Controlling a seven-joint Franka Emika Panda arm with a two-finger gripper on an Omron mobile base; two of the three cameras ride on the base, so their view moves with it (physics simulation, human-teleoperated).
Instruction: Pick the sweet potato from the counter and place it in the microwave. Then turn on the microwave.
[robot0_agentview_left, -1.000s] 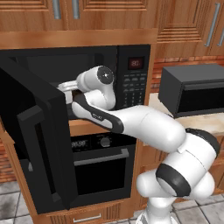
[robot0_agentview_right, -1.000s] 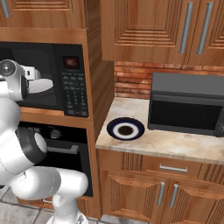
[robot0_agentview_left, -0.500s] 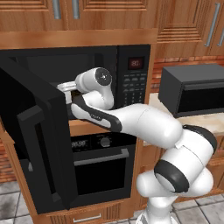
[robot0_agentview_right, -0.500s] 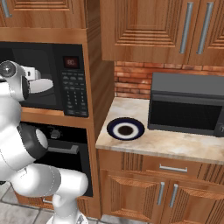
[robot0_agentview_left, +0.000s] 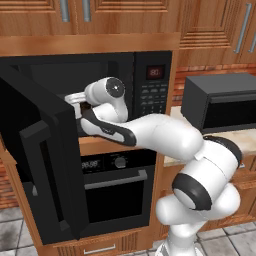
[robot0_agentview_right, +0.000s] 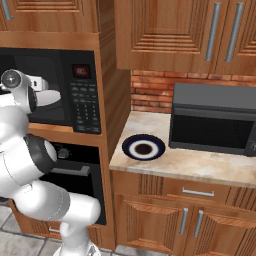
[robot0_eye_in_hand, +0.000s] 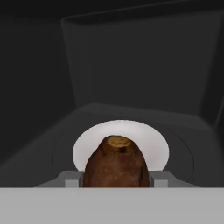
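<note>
While the sweet potato (robot0_eye_in_hand: 116, 162) sits between the two grey fingers (robot0_eye_in_hand: 71, 178), it is held inside the dark cavity of the microwave (robot0_agentview_left: 150, 85), above the white plate on the dark turntable (robot0_eye_in_hand: 153, 144). Its cut end, with a pale yellowish patch, points toward the back wall of the cavity. The gripper (robot0_eye_in_hand: 116, 179) is clamped on the sweet potato, one finger at each side of it.

From the left base view, the white arm reaches through the open microwave door (robot0_agentview_left: 45, 150), which is swung out wide to the left. A red display (robot0_agentview_left: 154, 72) glows above the keypad (robot0_agentview_right: 85, 107). Below the microwave there is a black oven (robot0_agentview_left: 115, 192) with a bar handle.

To the right, on the counter (robot0_agentview_right: 200, 165), a round dark blue-rimmed plate (robot0_agentview_right: 143, 147) lies just beside a smaller dark grey box appliance (robot0_agentview_right: 215, 120).
</note>
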